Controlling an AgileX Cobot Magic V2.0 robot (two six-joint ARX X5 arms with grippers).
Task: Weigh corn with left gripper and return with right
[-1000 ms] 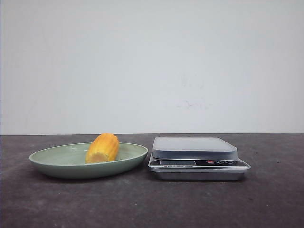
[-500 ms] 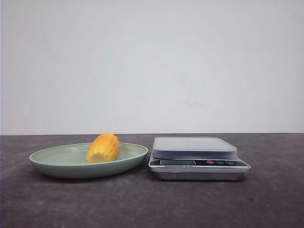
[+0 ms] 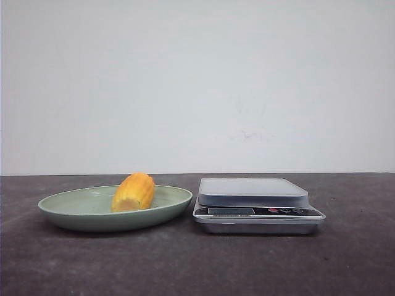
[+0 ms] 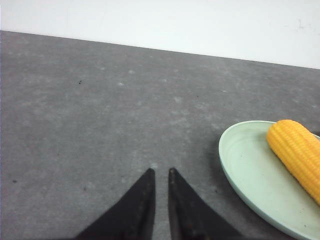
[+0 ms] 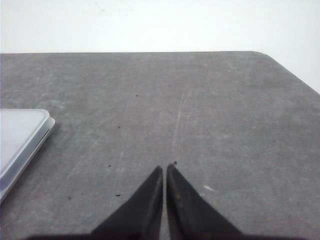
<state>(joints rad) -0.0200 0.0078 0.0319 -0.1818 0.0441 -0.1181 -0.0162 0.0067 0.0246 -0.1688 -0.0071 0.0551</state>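
The corn (image 3: 133, 192) is a stubby yellow-orange cob lying in a pale green plate (image 3: 62, 208) on the left of the table. In the left wrist view the corn (image 4: 297, 155) lies in the plate (image 4: 245, 170), off to one side of my left gripper (image 4: 161, 171). That gripper hovers over bare table, shut but for a thin slit, holding nothing. My right gripper (image 5: 164, 167) is shut and empty over bare table, well away from the corn. Neither gripper shows in the front view.
A silver digital scale (image 3: 253, 192) with a flat grey platform stands just right of the plate; its corner (image 5: 20, 135) shows in the right wrist view. The dark table's rounded far corner (image 5: 270, 56) lies beyond the right gripper. A white wall backs the table.
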